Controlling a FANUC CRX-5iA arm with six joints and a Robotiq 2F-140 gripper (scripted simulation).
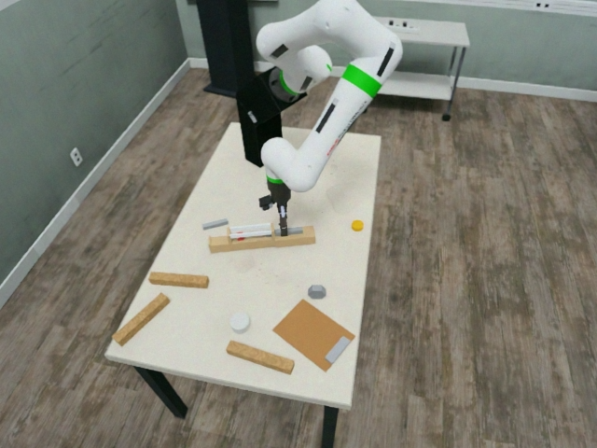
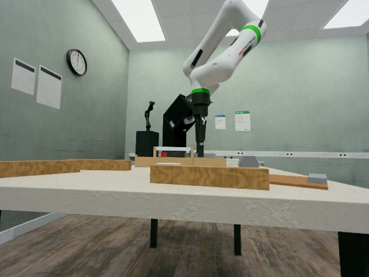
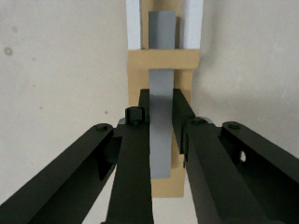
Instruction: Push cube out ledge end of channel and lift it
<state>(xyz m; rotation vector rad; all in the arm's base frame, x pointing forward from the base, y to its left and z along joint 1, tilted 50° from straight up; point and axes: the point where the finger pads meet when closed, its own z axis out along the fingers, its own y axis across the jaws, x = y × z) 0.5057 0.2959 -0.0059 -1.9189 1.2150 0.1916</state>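
The wooden channel (image 1: pixel 261 242) lies across the middle of the table, with two white roof rails (image 1: pixel 250 230) over its left half. The red cube (image 1: pixel 239 235) sits inside under the rails; it also shows in the exterior view (image 2: pixel 164 154). My gripper (image 1: pixel 283 230) points straight down over the channel's right part, just outside the roofed section, and is shut on a grey stick (image 1: pixel 290 231). In the wrist view the grey stick (image 3: pixel 162 107) lies along the channel (image 3: pixel 163 61) between my fingers, and its far end passes under the tan crossbar, between the white rails.
A second grey bar (image 1: pixel 215 223) lies behind the channel's left end. Three loose wooden blocks (image 1: pixel 178 279) (image 1: pixel 140 318) (image 1: pixel 260 357) lie near the front. A yellow disc (image 1: pixel 357 225), a grey hexagonal piece (image 1: pixel 316 291), a white cylinder (image 1: pixel 240 322) and a brown board (image 1: pixel 313 333) also lie on the table.
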